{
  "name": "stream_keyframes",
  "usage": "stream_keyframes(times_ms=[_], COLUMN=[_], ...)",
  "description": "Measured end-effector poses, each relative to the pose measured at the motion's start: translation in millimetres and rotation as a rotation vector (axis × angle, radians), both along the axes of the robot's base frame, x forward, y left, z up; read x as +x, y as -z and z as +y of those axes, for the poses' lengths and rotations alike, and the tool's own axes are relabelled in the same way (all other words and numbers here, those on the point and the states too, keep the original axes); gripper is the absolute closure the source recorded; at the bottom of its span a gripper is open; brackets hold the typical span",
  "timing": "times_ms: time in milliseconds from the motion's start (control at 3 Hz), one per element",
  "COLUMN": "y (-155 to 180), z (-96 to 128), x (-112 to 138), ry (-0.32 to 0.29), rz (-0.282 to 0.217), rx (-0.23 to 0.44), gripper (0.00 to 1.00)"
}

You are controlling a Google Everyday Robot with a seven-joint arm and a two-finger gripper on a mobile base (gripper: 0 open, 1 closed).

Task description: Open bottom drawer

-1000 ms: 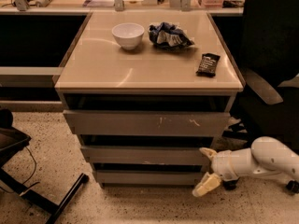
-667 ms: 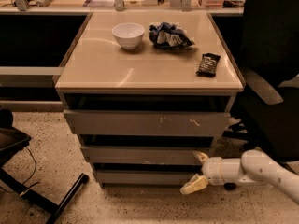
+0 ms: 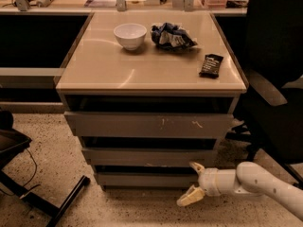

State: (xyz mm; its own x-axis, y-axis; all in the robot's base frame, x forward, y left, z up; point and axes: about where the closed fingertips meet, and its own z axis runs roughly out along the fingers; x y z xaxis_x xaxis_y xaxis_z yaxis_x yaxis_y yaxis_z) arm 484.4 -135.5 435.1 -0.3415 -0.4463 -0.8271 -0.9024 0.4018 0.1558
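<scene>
1. Bottom drawer [image 3: 147, 179]: the lowest of three grey fronts on the cabinet, lower centre of the frame, just above the speckled floor [image 3: 42, 150]. The front is plain and flat with no handle. A dark gap runs along its top edge.
2. Gripper [image 3: 188, 183]: lower right of centre, at the right end of the bottom drawer front. The white arm [image 3: 265, 182] reaches in from the lower right corner, roughly level, pointing left.
3. Fingers [image 3: 195, 166]: spread apart, pinching nothing. The upper one sits by the top right corner of the bottom front. The lower one angles down and left, below the front's lower edge and over the floor. I cannot tell whether either finger touches the front.
4. Middle drawer [image 3: 149, 156]: grey front directly above the bottom one.
5. Top drawer [image 3: 142, 125]: widest front, with white scratches right of centre.
6. Cabinet top [image 3: 142, 72]: beige and glossy. It carries a white bowl [image 3: 129, 34] at upper centre, a crumpled blue and white bag [image 3: 171, 36] just right of the bowl, and a dark snack bar [image 3: 210, 65] near the right edge, apart from both.
7. Black office chair [image 3: 277, 79]: right side of the frame, beside the cabinet.
8. Black chair base [image 3: 57, 203]: lower left, on the floor.
</scene>
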Motion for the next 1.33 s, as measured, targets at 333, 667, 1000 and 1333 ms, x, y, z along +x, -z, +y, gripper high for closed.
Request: stream_keyframes(times_ms=[333,667,1000,1333], y=[50.3,100.6,100.6,101.6], z=[26.9,54.2,54.2,51.6], x=[-16.0,2.7,2.7,6.7], ry=[0.002,0.057,0.057,0.09], rz=[0.059,0.16,0.16,0.121], rx=[0.006,0.01,0.01,-0.039], gripper=[0.0,0.0,0.0,0.0])
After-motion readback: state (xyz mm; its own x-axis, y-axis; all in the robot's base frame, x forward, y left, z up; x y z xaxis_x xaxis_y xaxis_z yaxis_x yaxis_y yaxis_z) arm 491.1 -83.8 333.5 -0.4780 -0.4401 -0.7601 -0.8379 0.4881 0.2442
